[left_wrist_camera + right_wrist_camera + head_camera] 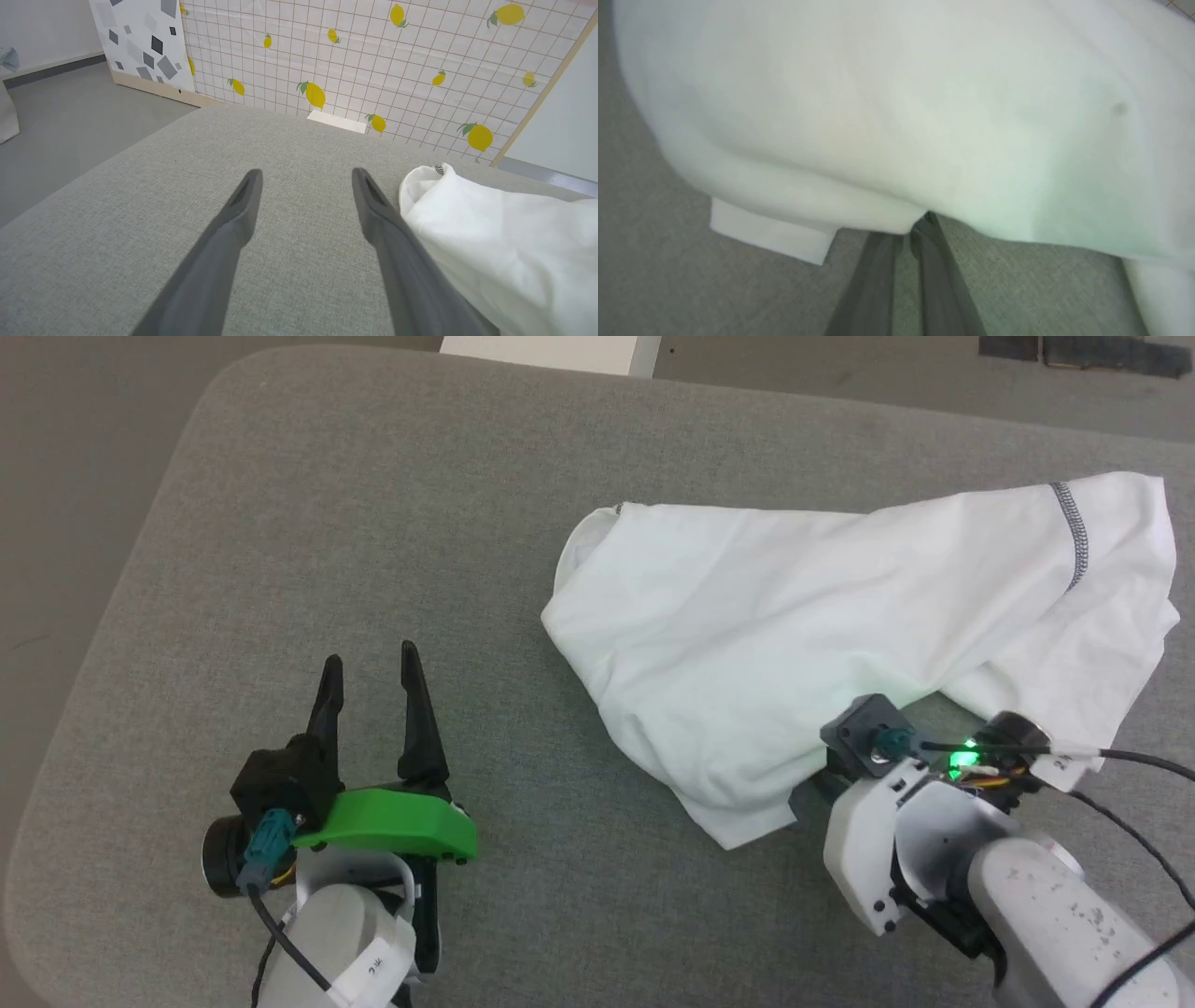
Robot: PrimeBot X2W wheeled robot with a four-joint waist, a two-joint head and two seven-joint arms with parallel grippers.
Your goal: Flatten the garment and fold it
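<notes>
In the head view the garment [840,616] lies bunched on the right half of the grey table [467,523], white and creased, with one grey-black stitched seam line near its far right corner and a folded corner pointing toward the robot. The right gripper [826,775] sits at the garment's near edge (its fingers run in under the cloth there, so this view does not show how they stand), and a green light glows on its wrist. The left gripper [371,658] rests over bare table at the lower left, fingers spread wide and pointing away from the robot, well apart from the garment. A white box [551,353] shows at the top edge beyond the table. In the left wrist view the left gripper [306,172] holds nothing, its two dark fingers parted over the grey cloth of the table [187,186]; the garment [504,252] lies just beside its right-hand finger, and whether they touch cannot be told. Behind stands a wall with a lemon pattern [373,56]. In the right wrist view the garment [901,116] hangs blurred across the upper part, and the right gripper [915,228] has its fingers pressed together, pinching the lower fold of the cloth at their tips, with the table beneath.
</notes>
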